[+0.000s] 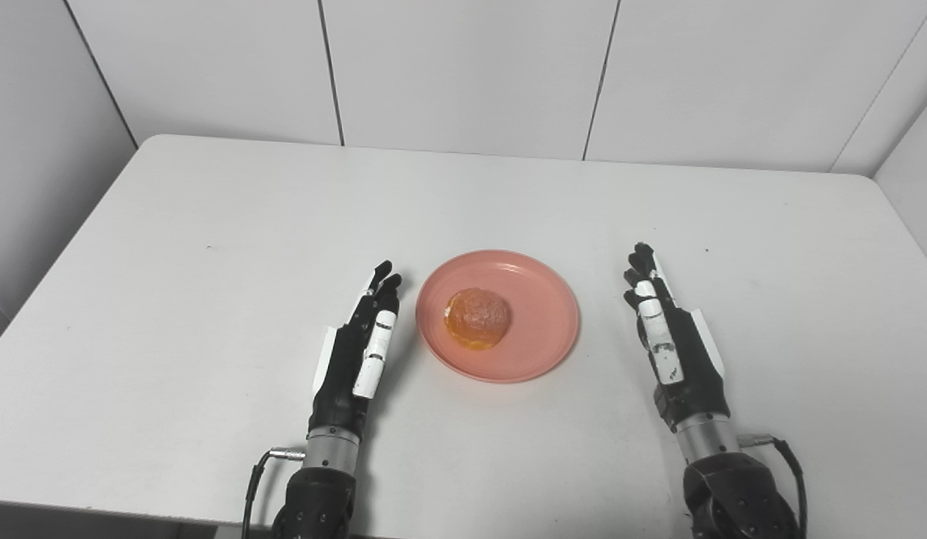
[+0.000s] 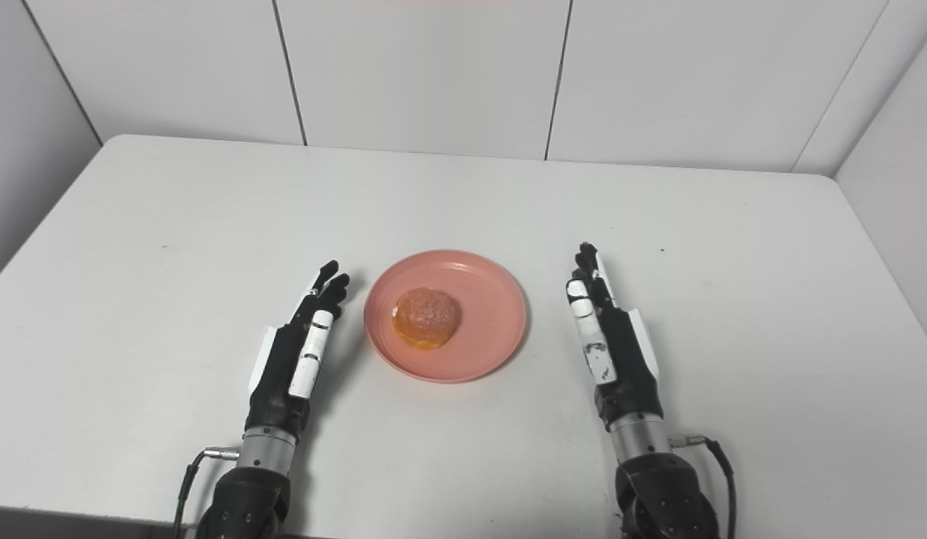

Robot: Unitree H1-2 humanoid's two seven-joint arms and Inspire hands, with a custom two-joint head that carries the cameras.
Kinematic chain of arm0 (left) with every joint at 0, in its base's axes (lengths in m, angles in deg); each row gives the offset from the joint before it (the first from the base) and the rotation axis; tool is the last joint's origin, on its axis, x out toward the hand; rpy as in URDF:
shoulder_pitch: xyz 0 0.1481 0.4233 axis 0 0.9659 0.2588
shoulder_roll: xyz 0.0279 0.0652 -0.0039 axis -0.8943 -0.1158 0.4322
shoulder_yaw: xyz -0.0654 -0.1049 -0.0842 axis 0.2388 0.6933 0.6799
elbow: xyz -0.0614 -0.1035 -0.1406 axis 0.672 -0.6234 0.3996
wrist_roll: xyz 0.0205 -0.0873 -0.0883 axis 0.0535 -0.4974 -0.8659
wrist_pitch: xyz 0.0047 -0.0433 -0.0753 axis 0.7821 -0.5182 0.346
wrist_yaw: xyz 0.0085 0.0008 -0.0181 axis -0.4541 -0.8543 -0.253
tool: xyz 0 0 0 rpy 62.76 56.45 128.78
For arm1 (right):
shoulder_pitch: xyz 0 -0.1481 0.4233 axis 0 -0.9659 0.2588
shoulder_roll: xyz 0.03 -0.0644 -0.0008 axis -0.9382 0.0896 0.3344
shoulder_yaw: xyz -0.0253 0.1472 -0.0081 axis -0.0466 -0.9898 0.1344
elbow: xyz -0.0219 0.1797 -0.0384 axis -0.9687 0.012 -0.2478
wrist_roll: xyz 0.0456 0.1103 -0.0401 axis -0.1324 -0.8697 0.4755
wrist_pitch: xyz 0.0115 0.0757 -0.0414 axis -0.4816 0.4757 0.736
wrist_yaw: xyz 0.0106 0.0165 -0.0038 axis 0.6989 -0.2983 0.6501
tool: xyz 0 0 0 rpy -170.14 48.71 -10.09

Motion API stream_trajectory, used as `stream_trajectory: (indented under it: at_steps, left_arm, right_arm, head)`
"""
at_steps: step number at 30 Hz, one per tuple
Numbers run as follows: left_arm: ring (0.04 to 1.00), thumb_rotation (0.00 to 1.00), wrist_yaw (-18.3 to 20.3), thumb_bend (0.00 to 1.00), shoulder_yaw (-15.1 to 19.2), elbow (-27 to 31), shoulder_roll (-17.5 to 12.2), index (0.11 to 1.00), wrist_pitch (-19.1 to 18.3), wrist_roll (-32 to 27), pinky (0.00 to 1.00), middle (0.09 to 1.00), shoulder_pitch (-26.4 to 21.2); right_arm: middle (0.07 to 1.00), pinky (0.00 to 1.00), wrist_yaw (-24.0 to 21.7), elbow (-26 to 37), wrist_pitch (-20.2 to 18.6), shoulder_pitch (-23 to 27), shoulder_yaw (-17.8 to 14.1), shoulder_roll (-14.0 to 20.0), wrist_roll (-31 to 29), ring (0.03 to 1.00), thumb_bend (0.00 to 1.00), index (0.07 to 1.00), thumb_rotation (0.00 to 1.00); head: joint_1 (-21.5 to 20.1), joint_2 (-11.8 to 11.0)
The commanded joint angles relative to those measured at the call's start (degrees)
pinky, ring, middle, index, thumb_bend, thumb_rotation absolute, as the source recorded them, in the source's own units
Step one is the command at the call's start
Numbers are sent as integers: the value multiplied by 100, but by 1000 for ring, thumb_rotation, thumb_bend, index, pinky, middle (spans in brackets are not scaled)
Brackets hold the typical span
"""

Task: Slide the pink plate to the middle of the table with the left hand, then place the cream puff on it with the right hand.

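The pink plate [image 1: 498,316] sits on the white table [image 1: 209,299], near its middle and toward the near edge, with the cream puff [image 1: 477,317] resting on it a little left of the plate's centre. The left hand [image 1: 359,348] lies just left of the plate, fingers straight, holding nothing. The right hand [image 1: 669,340] lies right of the plate, farther off, likewise stretched out and empty.

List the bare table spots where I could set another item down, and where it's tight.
Free: the far half of the white table between the pink plate and the wall, plus both outer sides beyond the left hand and right hand. Tight: the narrow strips between each hand and the plate, which holds the cream puff.
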Motion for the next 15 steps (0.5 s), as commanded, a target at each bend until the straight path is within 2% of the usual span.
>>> stream_trajectory:
  at_steps: [1, 4, 15]
  left_arm:
    - [931, 1000, 76, 512, 11, 120, -177, 913, 105, -128, 934, 922, 51]
    - [928, 1000, 116, 512, 18, 122, -176, 911, 114, -162, 932, 920, 61]
    - [919, 1000, 188, 517, 53, 70, -185, 909, 120, -209, 917, 918, 76]
  right_arm:
    - [1000, 991, -14, 22, 402, 100, 20, -28, -126, 992, 349, 1000, 1000]
    - [1000, 983, -9, -54, 499, 88, 47, -4, -133, 990, 323, 1000, 1000]
    - [1000, 990, 0, -62, 354, 36, 160, 64, -88, 996, 300, 1000, 1000]
  head:
    - [33, -8]
    - [61, -1]
    - [53, -33]
